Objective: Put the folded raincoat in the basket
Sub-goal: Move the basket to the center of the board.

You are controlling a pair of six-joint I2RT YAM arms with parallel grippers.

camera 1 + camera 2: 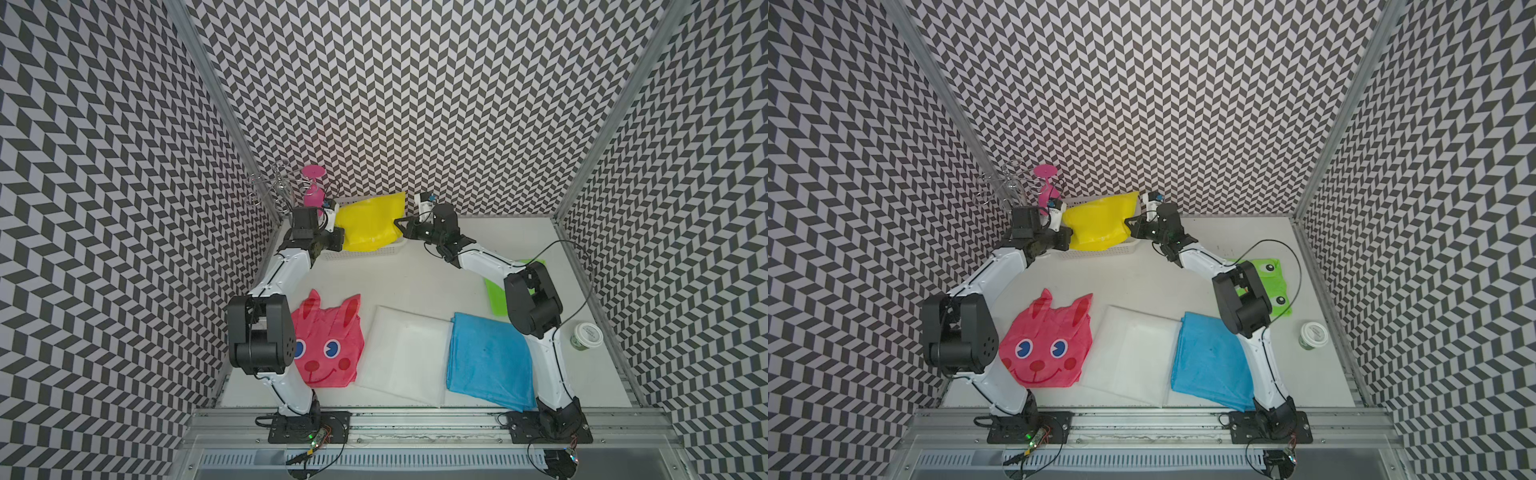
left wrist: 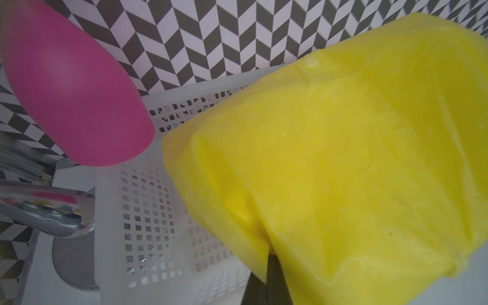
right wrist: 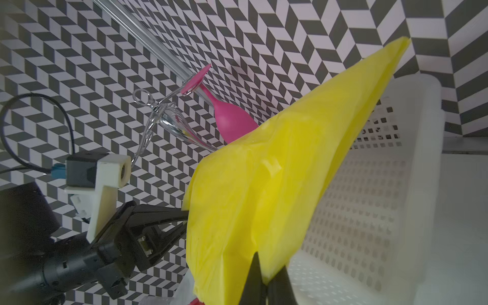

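**Yellow raincoat held over the basket**

The left gripper [image 1: 337,231] is clamped on one side edge of the folded yellow raincoat [image 1: 368,222], and the right gripper [image 1: 400,224] is clamped on the opposite edge. The raincoat spans tilted between them over the white basket [image 1: 353,254] at the far left of the tabletop [image 1: 415,274]. Whether it touches the basket's floor cannot be told. A pink glass [image 1: 312,192] hangs just beside the basket.
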